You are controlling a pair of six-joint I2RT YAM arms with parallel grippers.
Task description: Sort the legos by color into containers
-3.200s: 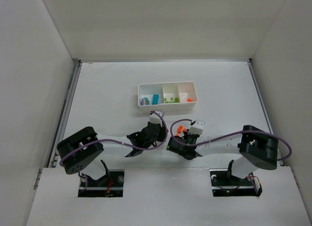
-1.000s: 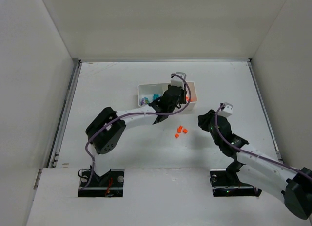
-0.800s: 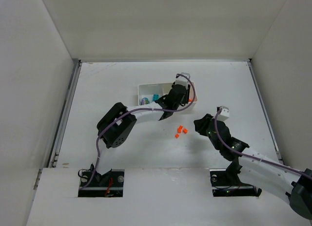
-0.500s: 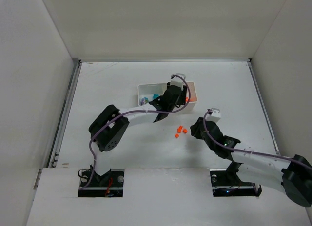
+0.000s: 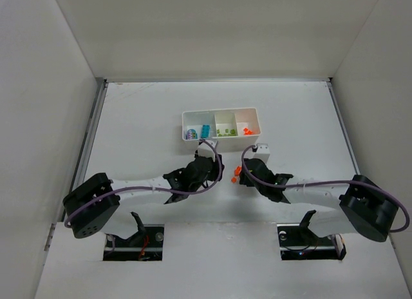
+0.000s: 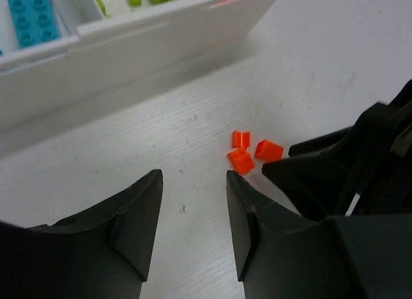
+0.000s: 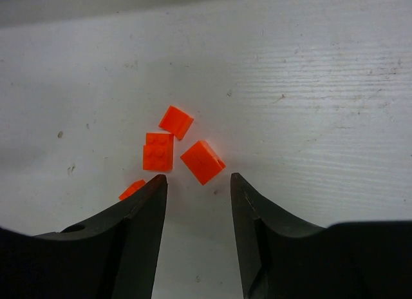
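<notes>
Several small orange legos (image 7: pixel 203 162) lie loose on the table, seen in the top view (image 5: pixel 235 175) and the left wrist view (image 6: pixel 241 159). My right gripper (image 7: pixel 198 183) is open and empty, its jaws just short of the nearest orange brick. My left gripper (image 6: pixel 193 183) is open and empty, well above the table left of the bricks (image 5: pixel 214 165). The white tray (image 5: pixel 219 137) holds blue legos (image 5: pixel 205 130) in its left compartment, green ones (image 5: pixel 223 133) in the middle and orange ones (image 5: pixel 246 130) in the right.
The right gripper's dark fingers (image 6: pixel 335 163) sit close to the right of the left gripper. The tray's near wall (image 6: pixel 161 44) stands just beyond the bricks. White enclosure walls ring the table.
My left arm has pulled back from over the tray to the table's near middle. My right arm has swung left and down to the orange bricks. Both are empty.
</notes>
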